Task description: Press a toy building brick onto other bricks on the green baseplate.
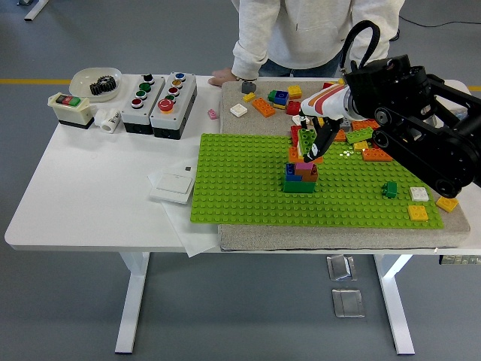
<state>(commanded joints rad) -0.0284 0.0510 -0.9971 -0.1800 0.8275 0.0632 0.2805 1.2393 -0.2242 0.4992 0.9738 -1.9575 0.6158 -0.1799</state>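
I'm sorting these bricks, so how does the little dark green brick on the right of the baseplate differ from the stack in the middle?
The dark green brick is single, low and one colour; the stack is taller, with several colours. The brick sits alone; the right hand hovers above the stack. Both stand on the green baseplate.

Green brick, tilted, just above multicoloured brick stack standing mid green baseplate.

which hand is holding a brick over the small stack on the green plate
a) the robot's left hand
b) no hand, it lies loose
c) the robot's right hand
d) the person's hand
c: the right hand, reaching in from the picture's right, pinches a green brick just above the brick stack on the green baseplate; the person's hand rests on the table's far edge.
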